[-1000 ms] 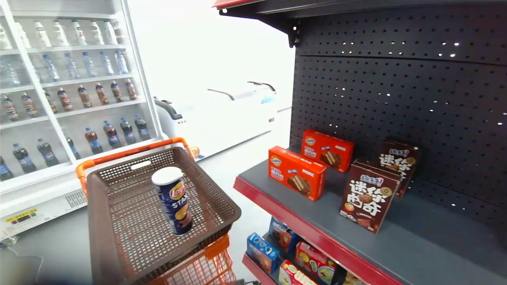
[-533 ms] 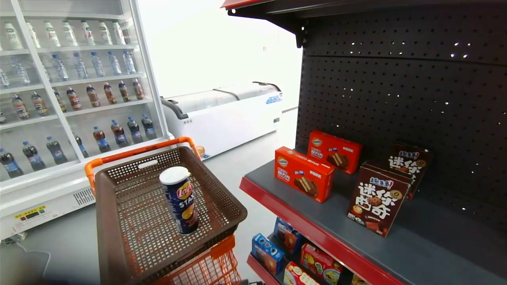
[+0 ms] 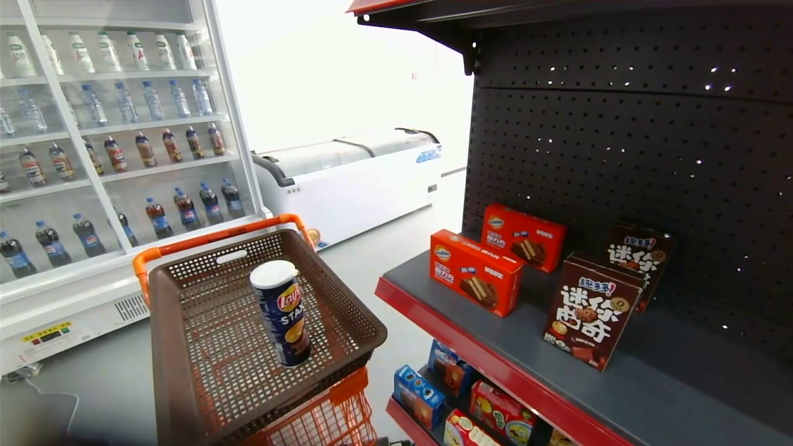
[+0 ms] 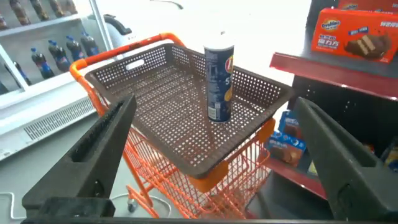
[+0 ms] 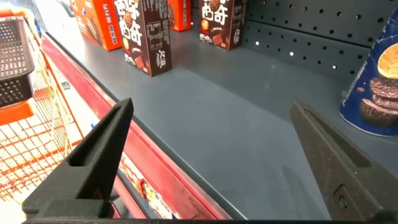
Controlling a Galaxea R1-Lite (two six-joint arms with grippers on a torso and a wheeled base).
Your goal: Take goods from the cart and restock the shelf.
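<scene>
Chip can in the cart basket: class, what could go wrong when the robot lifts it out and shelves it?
1. The chip can stands tall and alone in the basket; an off-centre close of the open left tool might tip it.
2. The brown boxes stand upright on the shelf; a can set down close beside them could knock one over.

Blue chips can (image 3: 282, 313) upright in brown cart basket (image 3: 186, 371).
</scene>
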